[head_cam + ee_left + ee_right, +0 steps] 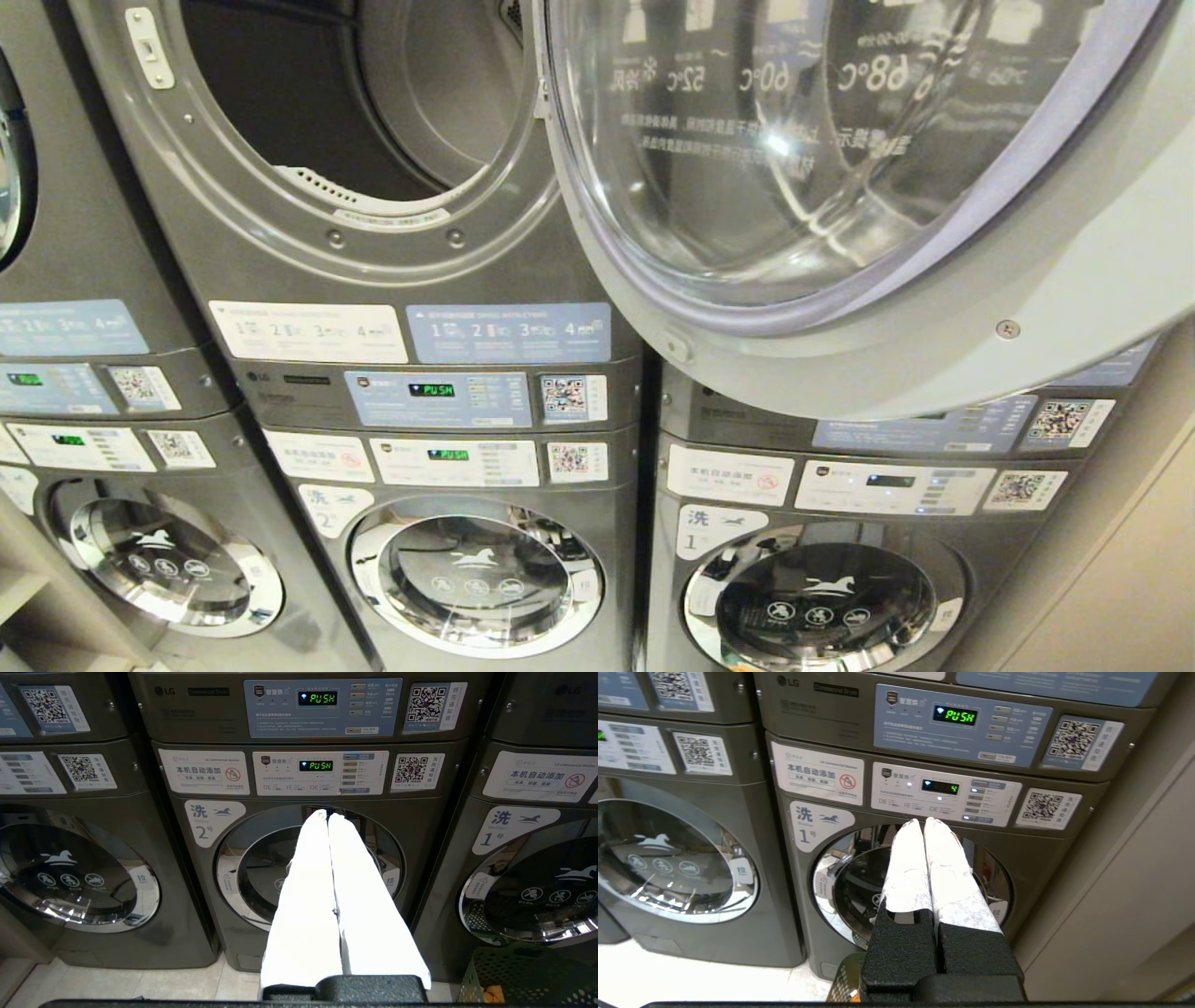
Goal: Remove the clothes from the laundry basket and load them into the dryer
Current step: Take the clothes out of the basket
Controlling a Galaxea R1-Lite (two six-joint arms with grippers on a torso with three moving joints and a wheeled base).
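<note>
While both the left gripper (328,816) and right gripper (923,823) are pinched shut on nothing, the dryer (355,103) gapes at upper left. Clothes in the green laundry basket (523,975), lower right, look soft and floppy. Better pinch a bunched fold.

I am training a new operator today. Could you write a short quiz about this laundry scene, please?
1. True or false: the upper dryer door stands open.
2. Which word glows green on the dryer display? A) PUSH B) STOP C) DONE
3. What state is each hand in, and does either hold anything?

Key
1. True; the drum is exposed.
2. A.
3. The left hand and the right hand are both shut and empty. The green laundry basket sits on the floor.
</note>
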